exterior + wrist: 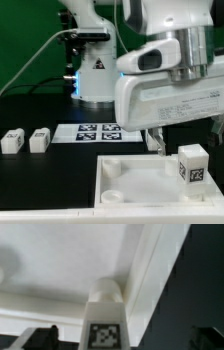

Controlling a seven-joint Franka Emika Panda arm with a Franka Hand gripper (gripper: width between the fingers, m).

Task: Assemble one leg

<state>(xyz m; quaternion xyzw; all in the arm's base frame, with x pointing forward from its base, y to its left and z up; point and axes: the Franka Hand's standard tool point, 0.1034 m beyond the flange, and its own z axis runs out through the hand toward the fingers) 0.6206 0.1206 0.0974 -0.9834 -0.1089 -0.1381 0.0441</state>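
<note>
One leg (190, 164), a stubby white block with a tag, stands at the right corner of the large white panel (135, 182). In the wrist view this leg (103, 319) runs from its round end on the panel (60, 277) toward the camera. My gripper (187, 141) hangs just above it, open, with the jaws wide apart and dark fingertips (40, 338) on each side of the leg, clear of it. Two more legs (12, 141) (39, 140) lie on the table at the exterior view's left.
The marker board (100, 131) lies behind the panel. The robot's base (95, 75) stands at the back. Round sockets (117, 167) show in the panel's left corners. The black table (195, 286) lies beside the panel's edge.
</note>
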